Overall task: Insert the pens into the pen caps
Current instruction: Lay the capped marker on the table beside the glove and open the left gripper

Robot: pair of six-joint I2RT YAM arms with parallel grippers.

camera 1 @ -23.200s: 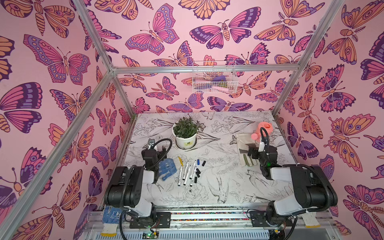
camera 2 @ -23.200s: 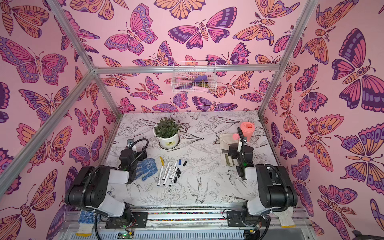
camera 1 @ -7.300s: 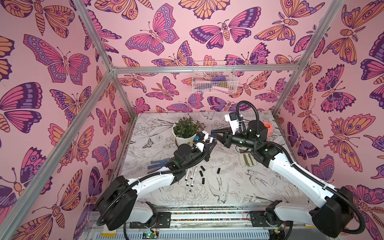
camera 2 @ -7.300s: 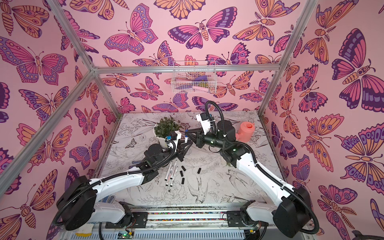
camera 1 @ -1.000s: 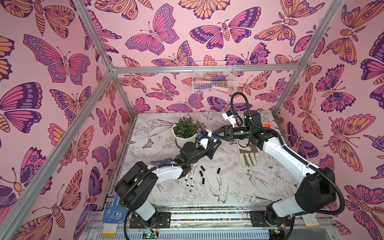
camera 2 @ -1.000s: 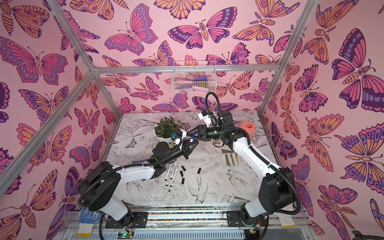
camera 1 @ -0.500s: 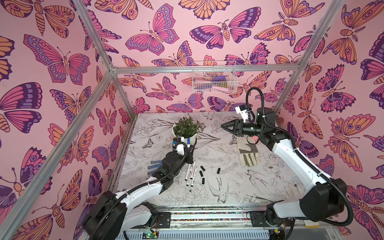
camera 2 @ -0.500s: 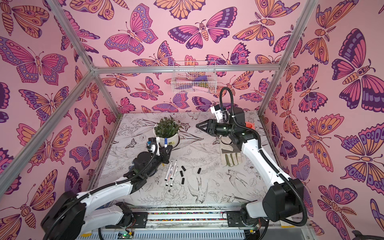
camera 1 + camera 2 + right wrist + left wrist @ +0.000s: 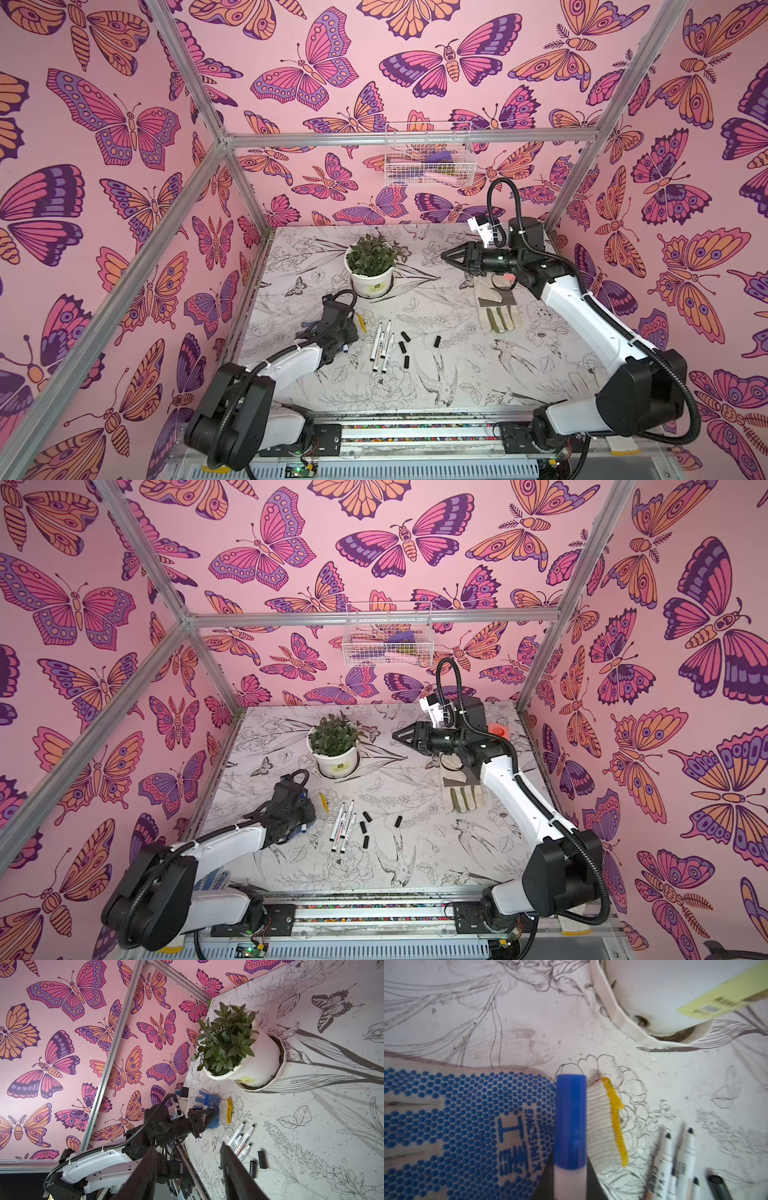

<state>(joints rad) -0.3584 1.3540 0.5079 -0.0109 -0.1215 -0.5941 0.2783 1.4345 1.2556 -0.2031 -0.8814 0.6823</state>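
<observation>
My left gripper (image 9: 569, 1185) is shut on a white pen (image 9: 569, 1182) that wears a blue pen cap (image 9: 570, 1122). It holds the pen low over a blue-dotted glove (image 9: 456, 1115). In both top views this gripper (image 9: 338, 332) (image 9: 297, 812) sits at the table's left. Four uncapped pens (image 9: 382, 345) (image 9: 343, 825) (image 9: 241, 1138) lie side by side to its right. Several black pen caps (image 9: 405, 345) (image 9: 365, 827) (image 9: 262, 1159) lie beside them. My right gripper (image 9: 446, 257) (image 9: 397, 737) (image 9: 187, 1148) hangs open and empty, high at the back right.
A potted plant (image 9: 370, 266) in a white pot stands at the back middle, close to the left gripper. A grey work glove (image 9: 496, 307) lies under the right arm. An orange object (image 9: 497, 730) sits at the back right. A wire basket (image 9: 428, 153) hangs on the back wall.
A second ago both grippers met by the plant. The left arm has since drawn back and down over the glove with the capped pen. The right gripper drew away to the right and narrowed slightly.
</observation>
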